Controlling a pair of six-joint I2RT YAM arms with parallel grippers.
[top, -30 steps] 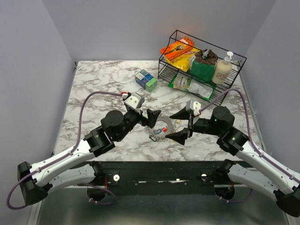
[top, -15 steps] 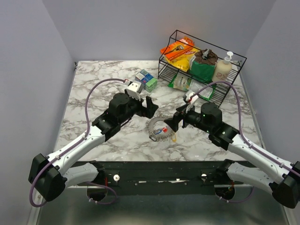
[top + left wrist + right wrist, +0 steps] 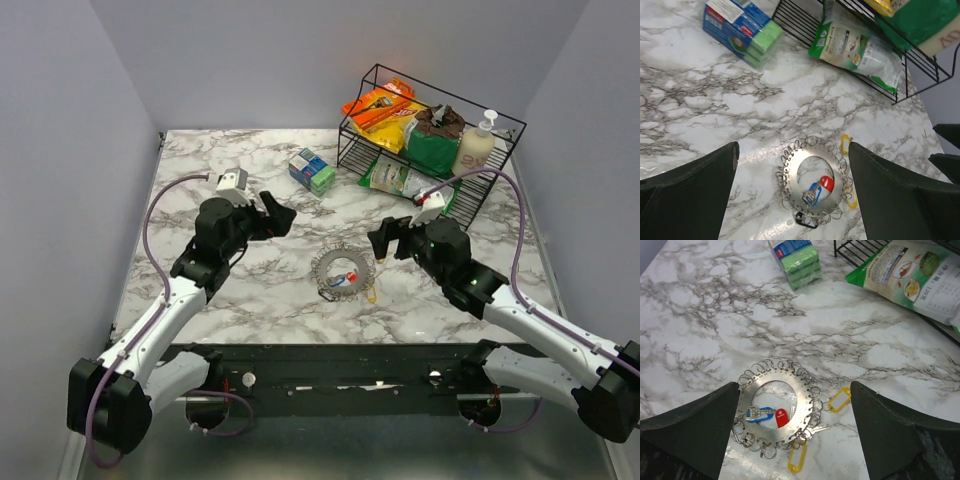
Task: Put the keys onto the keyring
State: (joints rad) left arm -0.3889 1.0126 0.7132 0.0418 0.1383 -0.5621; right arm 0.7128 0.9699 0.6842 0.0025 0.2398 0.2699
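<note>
Left tool (image 3: 277,212) and right tool (image 3: 386,238) pulled back, keyring (image 3: 325,266) between, rack (image 3: 352,152) beyond.

A white marble-patterned table (image 3: 230,150) stands enclosed by plain pale lilac-grey walls (image 3: 300,60) on three sides.

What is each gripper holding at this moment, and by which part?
Nothing is held. The left gripper and the right gripper both stand open and empty; the keyring lies on the table, touched by neither.
</note>
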